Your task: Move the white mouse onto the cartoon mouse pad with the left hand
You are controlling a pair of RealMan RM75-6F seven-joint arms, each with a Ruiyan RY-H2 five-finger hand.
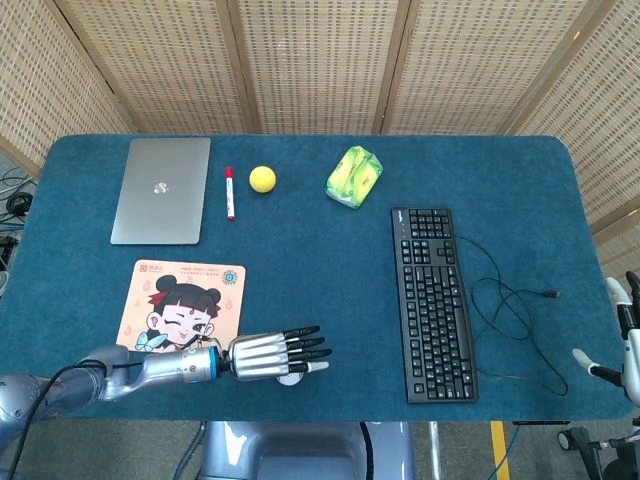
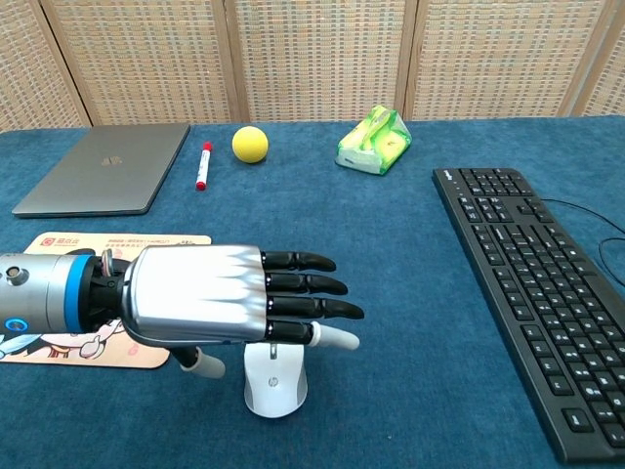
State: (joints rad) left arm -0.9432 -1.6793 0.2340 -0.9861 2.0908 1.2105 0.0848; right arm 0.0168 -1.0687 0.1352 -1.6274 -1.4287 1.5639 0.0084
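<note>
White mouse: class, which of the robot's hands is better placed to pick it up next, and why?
The left hand. It is against the white mouse, pushing it right, beside the mouse pad. The right hand is raised at the table's right edge, beyond the keyboard.

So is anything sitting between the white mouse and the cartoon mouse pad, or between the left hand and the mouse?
Nothing visible. The left hand is against the white mouse, pushing it right, fingers extended. Only bare blue tablecloth separates the mouse from the cartoon mouse pad to its left.
</note>
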